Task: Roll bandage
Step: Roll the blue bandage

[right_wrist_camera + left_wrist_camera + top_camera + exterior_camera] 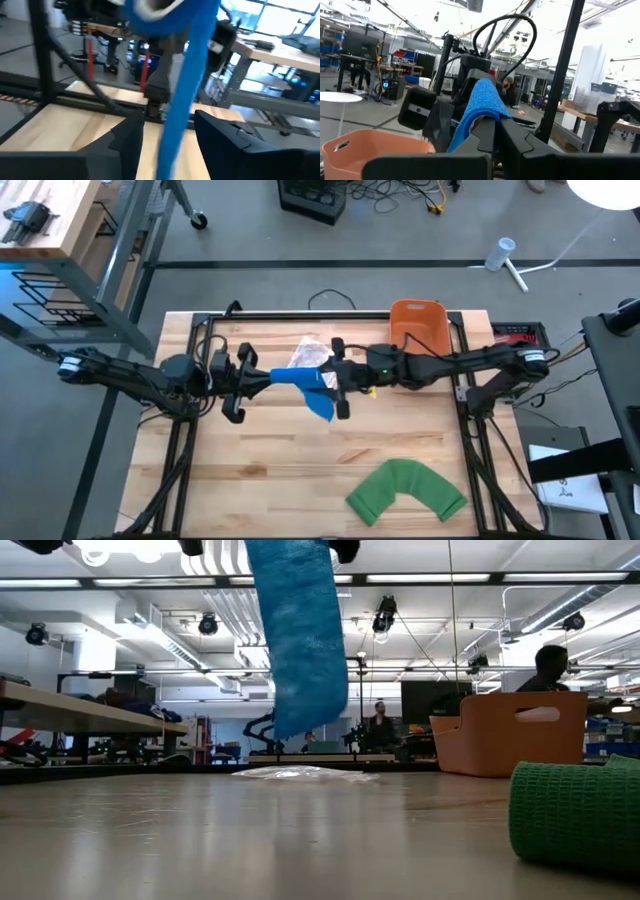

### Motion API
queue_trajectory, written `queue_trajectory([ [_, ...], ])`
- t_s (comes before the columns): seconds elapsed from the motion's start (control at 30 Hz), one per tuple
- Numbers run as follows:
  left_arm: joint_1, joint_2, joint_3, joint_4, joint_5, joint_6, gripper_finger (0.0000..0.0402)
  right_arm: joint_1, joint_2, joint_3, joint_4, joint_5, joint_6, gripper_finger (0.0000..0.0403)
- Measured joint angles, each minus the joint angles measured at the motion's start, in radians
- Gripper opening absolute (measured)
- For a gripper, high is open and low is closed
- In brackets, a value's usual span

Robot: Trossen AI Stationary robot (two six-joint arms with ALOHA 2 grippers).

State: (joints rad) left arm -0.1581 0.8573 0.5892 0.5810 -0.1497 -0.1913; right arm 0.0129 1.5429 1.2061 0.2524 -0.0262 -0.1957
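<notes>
A blue bandage [300,378] is held in the air between my two grippers above the table's middle. Its loose strip [295,640] hangs down, and its lower end [300,728] is clear of the table. My left gripper [262,377] reaches in from the left and is shut on the bandage's upper end. My right gripper [336,380] comes from the right and is open. Its fingers stand on either side of the hanging strip [175,115]; I cannot tell whether they touch it. A green bandage [405,490] lies curved on the table near the front right. My left gripper pinches the blue bandage's upper end [479,107] between its two fingers [487,137], which lie level and come from the table's left. The bandage drapes over the fingertips. The rest hangs slack below as a strip, clear of the table.
An orange bin [417,325] stands at the back right, close behind my right arm. A clear plastic wrapper [310,352] lies on the table behind the grippers. The green bandage also shows in the low view [575,810]. People stand in the room beyond the table.
</notes>
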Motion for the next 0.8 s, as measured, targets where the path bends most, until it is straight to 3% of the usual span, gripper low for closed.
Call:
queue_trajectory([
  [0.2, 0.0, -0.016, -0.001, -0.024, 0.001, 0.0, 0.0, -0.001, 0.046, 0.097, -0.15, 0.091, -0.039, 0.0119],
  [0.4, 0.0, -0.019, -0.002, -0.028, 0.033, -0.003, 0.0, -0.001, 0.043, 0.1, -0.144, 0.106, -0.113, 0.0011],
  [0.6, 0.0, 0.02, -0.003, -0.027, 0.038, -0.005, 0.0002, -0.011, 0.037, 0.099, -0.112, 0.166, -0.192, 0.0003],
  [0.8, 0.0, 0.064, -0.003, -0.03, 0.155, -0.012, 0.0002, -0.047, 0.011, 0.099, -0.095, 0.212, -0.298, 0.0001],
])
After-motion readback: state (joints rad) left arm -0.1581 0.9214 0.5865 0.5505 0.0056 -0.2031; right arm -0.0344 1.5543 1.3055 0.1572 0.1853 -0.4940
